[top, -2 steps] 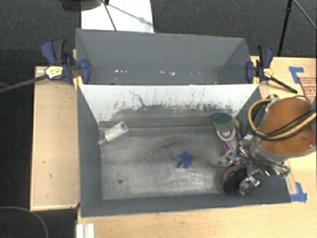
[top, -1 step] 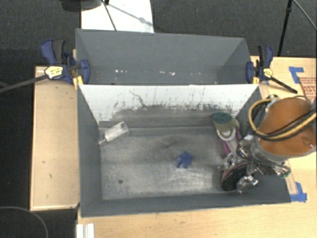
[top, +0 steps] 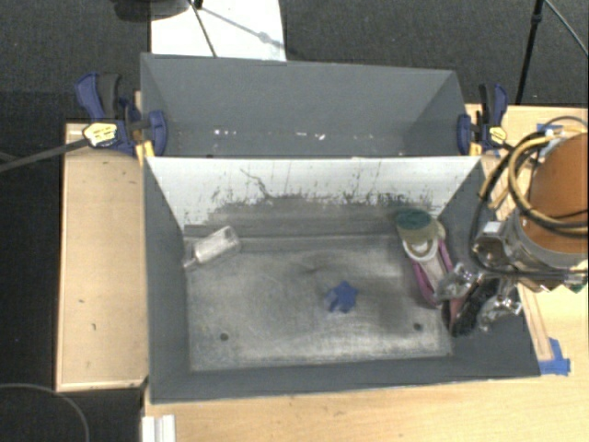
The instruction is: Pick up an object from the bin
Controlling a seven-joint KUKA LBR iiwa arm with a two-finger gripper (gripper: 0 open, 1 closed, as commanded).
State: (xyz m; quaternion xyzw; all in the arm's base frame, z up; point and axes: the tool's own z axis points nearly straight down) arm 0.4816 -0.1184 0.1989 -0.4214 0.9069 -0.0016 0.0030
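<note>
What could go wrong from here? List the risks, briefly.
1. The gripper hangs close by the bin's right wall; going down there, it may hit the wall.
2. The pink tube lies right beside the gripper, against that wall; a descent may knock it aside rather than grip it.
3. The blue piece mid-floor is small and low, so a grasp on it may slip.

Your arm (top: 552,219) comes in over the right wall of the bin (top: 170,284). Its orange-covered wrist (top: 563,184) hangs above the bin's right rim, with dark cables (top: 509,168) looped on the side facing the bin. Below the silver flange (top: 529,247), the gripper (top: 467,309) points down and inward, sitting low against the bin's right wall, near its front right corner.
</note>
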